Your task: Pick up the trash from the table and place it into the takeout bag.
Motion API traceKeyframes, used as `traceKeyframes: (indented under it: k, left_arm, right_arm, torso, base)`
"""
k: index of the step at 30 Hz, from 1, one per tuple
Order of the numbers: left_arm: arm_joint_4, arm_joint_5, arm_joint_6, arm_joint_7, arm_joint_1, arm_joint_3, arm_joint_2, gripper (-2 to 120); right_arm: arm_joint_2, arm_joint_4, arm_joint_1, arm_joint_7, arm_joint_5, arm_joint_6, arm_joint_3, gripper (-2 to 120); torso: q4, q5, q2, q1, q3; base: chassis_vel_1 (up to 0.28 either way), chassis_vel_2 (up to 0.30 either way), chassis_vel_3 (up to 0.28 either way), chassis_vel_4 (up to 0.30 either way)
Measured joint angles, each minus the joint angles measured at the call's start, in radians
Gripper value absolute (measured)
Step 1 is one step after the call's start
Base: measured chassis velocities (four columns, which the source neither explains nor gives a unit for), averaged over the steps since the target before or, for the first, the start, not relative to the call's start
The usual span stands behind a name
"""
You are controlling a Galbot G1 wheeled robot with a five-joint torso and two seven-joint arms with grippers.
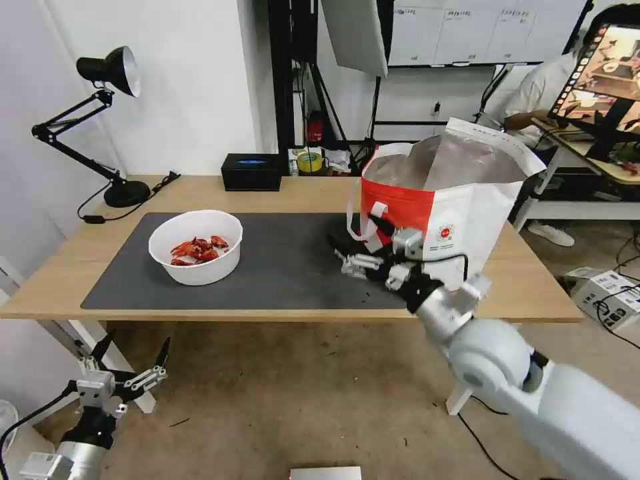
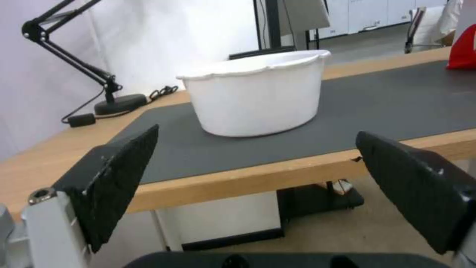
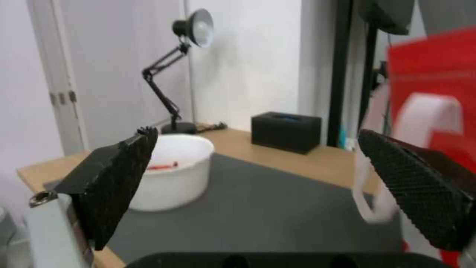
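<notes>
Over the mat [image 1: 280, 267], just beside the bag [image 1: 460, 200], sits the right gripper [image 1: 348, 245], its black fingers spread wide apart and nothing between them. From its wrist camera the two textured pads [image 3: 119, 178] frame the scene: the bag's red wall [image 3: 436, 74] and a white loop handle [image 3: 377, 178] are right up against one finger, and the handle looks to brush it, though I cannot tell if they truly touch. Ahead of that gripper, well across the mat, is the bowl [image 1: 195, 247], white and round, with red crayfish shells [image 1: 199, 250] lying in it. It stands upright on the mat, apart from both grippers. Beyond the bowl on the bare wood of the table [image 1: 67, 267] is the base of a black desk lamp [image 1: 100, 127], and a black box [image 1: 251, 172] stands at the table's far edge, between lamp and bag. The bag is upright on the table, its mouth open and the silver lining showing. Down low, below the table's near edge and off to the robot's left, is the left gripper [image 1: 130, 353], fingers also parted and empty. Its wrist camera looks up past the wooden edge at the bowl [image 2: 255, 93], which is straight ahead of it but well apart.
</notes>
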Motion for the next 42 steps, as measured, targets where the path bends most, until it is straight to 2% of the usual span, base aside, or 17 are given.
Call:
traceKeyframes:
  k: [3,7,11,21,25,31,42]
  left_arm:
    - [0.001,0.003,0.000,0.000,-0.001,0.006,-0.004,100]
    - [0.006,0.007,-0.003,0.001,-0.001,0.010,-0.007,100]
    - [0.016,0.011,-0.007,0.002,-0.001,0.018,-0.009,100]
    - [0.027,0.003,-0.023,0.003,-0.002,0.009,-0.009,100]
    - [0.029,0.003,-0.025,0.003,-0.002,0.010,-0.010,100]
    - [0.035,0.005,-0.028,0.005,-0.011,0.023,-0.009,100]
    - [0.038,0.005,-0.034,0.006,-0.016,0.027,-0.003,100]
  right_arm:
    - [0.003,-0.001,-0.136,-0.010,-0.061,0.035,0.072,100]
    - [0.011,0.000,-0.216,-0.010,-0.092,0.048,0.107,100]
    - [0.047,-0.034,-0.321,-0.007,-0.184,0.086,0.132,100]
    - [0.109,-0.081,-0.387,0.041,-0.260,0.095,0.155,100]
    - [0.112,-0.081,-0.392,0.049,-0.267,0.095,0.157,100]
    - [0.124,-0.073,-0.428,0.118,-0.314,0.092,0.172,100]
    - [0.130,-0.080,-0.442,0.145,-0.326,0.080,0.166,100]
  torso:
    - [-0.0002,0.0000,0.000,0.000,0.000]
    - [-0.0002,0.0000,0.000,0.000,0.000]
    - [-0.0002,0.0000,0.000,0.000,0.000]
    - [-0.0001,-0.0001,0.000,0.000,0.000]
    - [-0.0001,-0.0001,0.000,0.000,0.000]
    - [-0.0001,-0.0001,0.000,0.000,0.000]
    - [-0.0001,0.0000,0.000,0.000,0.000]
  base:
    - [0.000,0.000,0.000,0.000]
    - [0.000,0.000,0.000,0.000]
    - [0.000,0.000,0.000,0.000]
    - [0.000,0.000,0.000,0.000]
    - [0.000,0.000,0.000,0.000]
    - [0.000,0.000,0.000,0.000]
    - [0.000,0.000,0.000,0.000]
